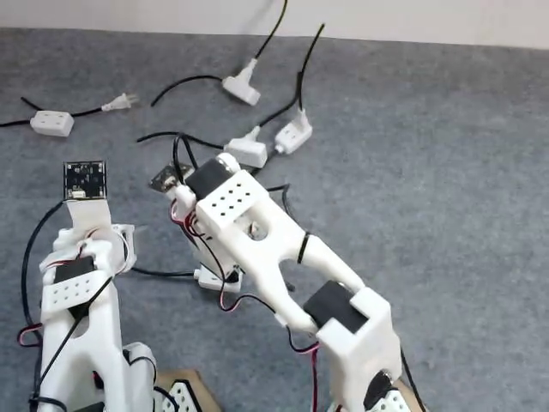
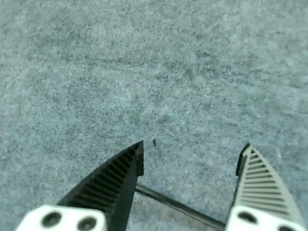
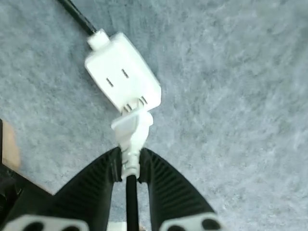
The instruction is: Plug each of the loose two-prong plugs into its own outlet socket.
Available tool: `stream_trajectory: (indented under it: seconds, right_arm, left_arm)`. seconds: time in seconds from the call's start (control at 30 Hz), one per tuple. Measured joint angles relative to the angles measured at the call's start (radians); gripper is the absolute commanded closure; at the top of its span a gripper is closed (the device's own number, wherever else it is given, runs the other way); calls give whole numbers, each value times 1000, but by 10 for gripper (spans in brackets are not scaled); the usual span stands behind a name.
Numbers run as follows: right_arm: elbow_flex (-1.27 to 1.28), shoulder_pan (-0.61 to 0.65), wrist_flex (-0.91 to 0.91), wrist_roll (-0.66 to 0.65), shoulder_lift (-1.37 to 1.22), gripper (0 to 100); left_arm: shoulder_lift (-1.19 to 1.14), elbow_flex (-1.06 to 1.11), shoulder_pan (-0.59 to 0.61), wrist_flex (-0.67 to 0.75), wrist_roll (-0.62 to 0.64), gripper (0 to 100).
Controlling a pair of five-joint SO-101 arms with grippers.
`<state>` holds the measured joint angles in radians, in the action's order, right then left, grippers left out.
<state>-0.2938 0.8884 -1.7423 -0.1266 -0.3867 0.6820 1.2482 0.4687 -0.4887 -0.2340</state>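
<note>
The right gripper (image 3: 130,156) has its two black ribbed fingers (image 3: 98,185) pinched tight on the rear of a white plastic two-prong plug (image 3: 134,126), with almost no gap left between them, and the plug's thin black cord (image 3: 130,197) runs back through the slot between the jaws towards the wrist. Straight ahead of the fingertips, the plug's metal prongs point down at the slots at the near end of the upper face of a white rectangular plastic outlet block (image 3: 122,77), the block turned at an angle to the plug; how deep the prongs sit cannot be told. Two more narrow slots show on the block's upper face, and a black cable (image 3: 77,14) leaves its far end, the one away from the jaws. From above, the right arm (image 1: 257,232) leans over that same block (image 1: 247,152) on the grey carpeted table (image 1: 446,172). Just beyond these jaws lies a second white outlet piece (image 1: 294,135), farther on a third (image 1: 242,88), each on a black cable. Well off to the side, beyond the left arm (image 1: 81,292), a small white socket block (image 1: 51,124) lies near a loose white plug with bare prongs (image 1: 120,103). The left gripper (image 2: 192,147) has its jaws spread wide apart and grips nothing; they hang over bare carpet, and a thin black wire (image 2: 178,207) crosses the gap behind the fingertips, near the jaws' base.
</note>
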Motion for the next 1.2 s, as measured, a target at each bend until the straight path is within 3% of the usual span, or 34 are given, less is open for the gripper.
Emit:
stream_trajectory:
  seconds: [1.2]
  right_arm:
    - [18,-40,-2,-6,0,991]
  left_arm:
    - [0,14,0,3,0,684]
